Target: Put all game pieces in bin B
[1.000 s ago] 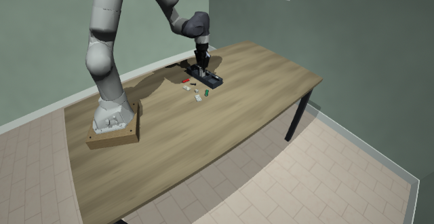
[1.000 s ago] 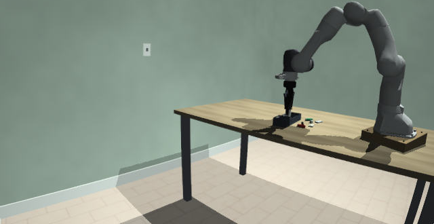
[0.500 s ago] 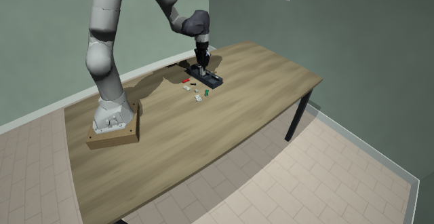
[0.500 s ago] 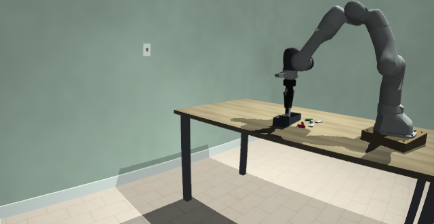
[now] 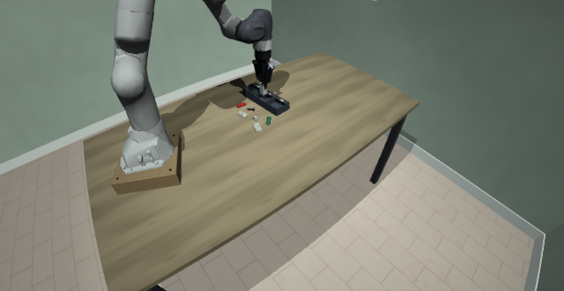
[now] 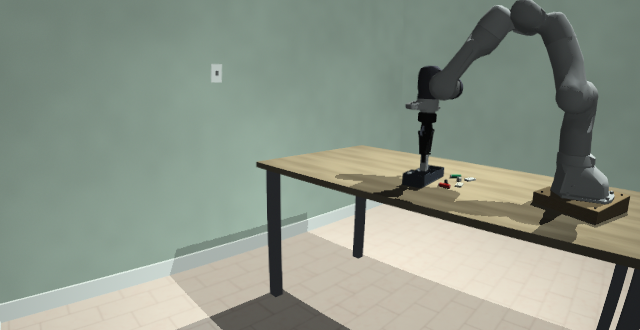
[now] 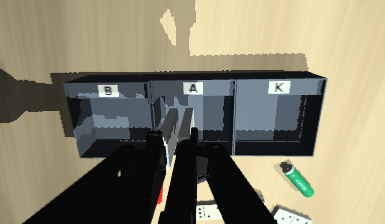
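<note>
Reaching w/ pincer down into bin A, shut to a thin slit, gripping nothing. In wrist view, can see bin B at A's 9 o'clock, bin K at 3. Can spot one domino approx. 6 o'clock, other domino approx. 5, both outside B on bench, w/ green battery nearby.
</note>
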`<action>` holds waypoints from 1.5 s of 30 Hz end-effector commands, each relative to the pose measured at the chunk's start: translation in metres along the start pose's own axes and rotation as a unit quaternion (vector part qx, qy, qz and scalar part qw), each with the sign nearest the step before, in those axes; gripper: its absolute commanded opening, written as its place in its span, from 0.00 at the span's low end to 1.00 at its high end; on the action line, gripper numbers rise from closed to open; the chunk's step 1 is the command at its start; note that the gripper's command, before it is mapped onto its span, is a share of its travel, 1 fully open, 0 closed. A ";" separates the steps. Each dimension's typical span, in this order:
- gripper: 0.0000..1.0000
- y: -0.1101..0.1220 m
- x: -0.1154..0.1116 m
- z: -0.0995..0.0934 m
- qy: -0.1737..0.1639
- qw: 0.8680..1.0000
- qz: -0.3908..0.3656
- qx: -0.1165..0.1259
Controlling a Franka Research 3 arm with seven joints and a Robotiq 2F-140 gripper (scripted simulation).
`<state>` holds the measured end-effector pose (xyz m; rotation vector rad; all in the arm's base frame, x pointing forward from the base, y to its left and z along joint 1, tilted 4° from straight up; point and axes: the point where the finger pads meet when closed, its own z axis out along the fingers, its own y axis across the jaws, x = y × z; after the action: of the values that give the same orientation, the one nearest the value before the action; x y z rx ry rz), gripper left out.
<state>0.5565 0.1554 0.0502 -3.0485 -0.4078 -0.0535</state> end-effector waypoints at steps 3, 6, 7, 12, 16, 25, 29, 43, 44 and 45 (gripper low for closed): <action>0.05 0.000 -0.002 -0.018 -0.003 1.000 -0.002 0.001; 0.05 0.000 -0.002 -0.030 -0.003 1.000 -0.002 0.001; 0.05 0.000 -0.002 -0.033 -0.003 1.000 -0.002 0.001; 0.05 0.000 -0.002 -0.033 -0.003 1.000 -0.002 0.001; 0.05 0.000 -0.002 -0.033 -0.003 1.000 -0.002 0.001; 0.05 -0.025 -0.002 -0.033 -0.003 1.000 -0.002 0.001; 0.05 -0.035 -0.002 -0.033 -0.003 1.000 -0.002 0.001; 0.05 -0.085 -0.002 -0.030 -0.003 1.000 -0.002 0.001; 0.05 -0.085 -0.002 -0.030 -0.003 1.000 -0.002 0.001; 0.05 -0.085 -0.002 -0.030 -0.003 1.000 -0.002 0.001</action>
<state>0.5311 0.2365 0.0878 -3.0336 -0.4749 -0.0485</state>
